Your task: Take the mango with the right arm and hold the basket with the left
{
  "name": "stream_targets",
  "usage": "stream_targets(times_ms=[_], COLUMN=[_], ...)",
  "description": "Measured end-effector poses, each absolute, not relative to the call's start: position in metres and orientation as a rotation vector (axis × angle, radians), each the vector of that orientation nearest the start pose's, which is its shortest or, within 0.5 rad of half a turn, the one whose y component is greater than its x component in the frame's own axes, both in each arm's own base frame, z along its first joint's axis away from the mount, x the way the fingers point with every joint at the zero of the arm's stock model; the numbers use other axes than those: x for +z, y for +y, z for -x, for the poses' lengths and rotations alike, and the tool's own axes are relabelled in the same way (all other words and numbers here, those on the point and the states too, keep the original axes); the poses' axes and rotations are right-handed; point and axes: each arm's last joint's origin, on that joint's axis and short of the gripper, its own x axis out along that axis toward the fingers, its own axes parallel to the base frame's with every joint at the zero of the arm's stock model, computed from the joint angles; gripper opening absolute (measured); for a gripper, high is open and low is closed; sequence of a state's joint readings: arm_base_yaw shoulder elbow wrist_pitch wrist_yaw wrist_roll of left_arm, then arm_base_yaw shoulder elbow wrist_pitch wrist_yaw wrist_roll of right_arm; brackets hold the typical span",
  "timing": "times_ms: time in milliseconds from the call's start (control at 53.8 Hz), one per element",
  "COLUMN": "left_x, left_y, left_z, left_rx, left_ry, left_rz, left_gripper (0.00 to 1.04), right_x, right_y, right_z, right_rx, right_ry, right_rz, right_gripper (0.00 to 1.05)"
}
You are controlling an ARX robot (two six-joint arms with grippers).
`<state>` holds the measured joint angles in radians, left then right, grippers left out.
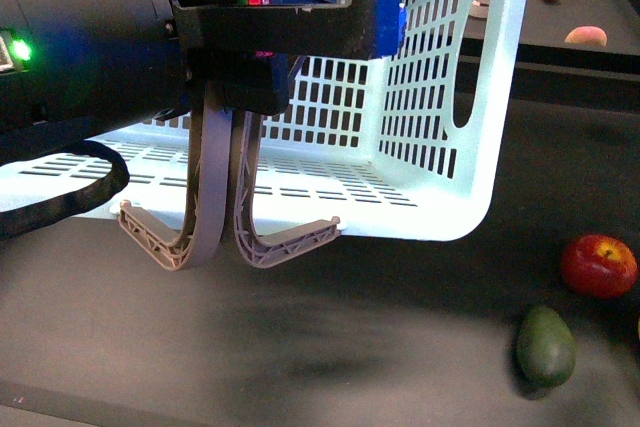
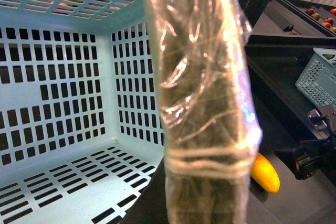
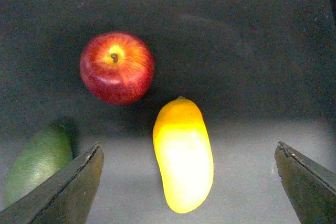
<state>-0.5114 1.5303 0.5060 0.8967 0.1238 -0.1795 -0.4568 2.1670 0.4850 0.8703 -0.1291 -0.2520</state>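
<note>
The pale aqua basket [image 1: 440,97] hangs tilted above the dark table, my left gripper's two grey-brown fingers showing below it. My left gripper [image 1: 300,17] is shut on the basket's upper rim. In the left wrist view a film-wrapped finger [image 2: 205,103] covers the middle, with the basket's slotted inside [image 2: 58,77] behind it. The yellow-orange mango [image 3: 184,156] lies on the table directly between the wide-apart fingers of my right gripper [image 3: 189,147], which is open and touches nothing. The mango [image 2: 265,172] also shows beside the basket. It is out of the front view.
A red apple [image 3: 116,67] lies just beyond the mango, and a dark green fruit [image 3: 37,161] sits by one right fingertip [image 3: 68,187]. Both show at the front view's right: apple [image 1: 598,265], green fruit [image 1: 545,345]. A back shelf [image 1: 560,52] carries small items. A grey-teal crate [image 2: 320,77] stands further off.
</note>
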Motion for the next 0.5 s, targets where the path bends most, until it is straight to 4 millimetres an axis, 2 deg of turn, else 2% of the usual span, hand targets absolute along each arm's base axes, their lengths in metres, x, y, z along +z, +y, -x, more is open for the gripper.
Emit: stream_targets(times_ms=[297, 502], left_x=[0.177, 0.177], left_y=[-0.142, -0.142], left_z=[-0.246, -0.246], left_rx=[-0.621, -0.621], left_ry=[0.184, 0.184], left_rz=[0.148, 0.148], left_gripper=[0.08, 0.08], right_x=[-0.035, -0.053], right_y=[-0.128, -0.132], right_z=[-0.241, -0.243], right_rx=[-0.225, -0.226], right_ry=[0.908, 0.946], right_rz=[0.005, 0.017], right_gripper=[0.97, 0.97])
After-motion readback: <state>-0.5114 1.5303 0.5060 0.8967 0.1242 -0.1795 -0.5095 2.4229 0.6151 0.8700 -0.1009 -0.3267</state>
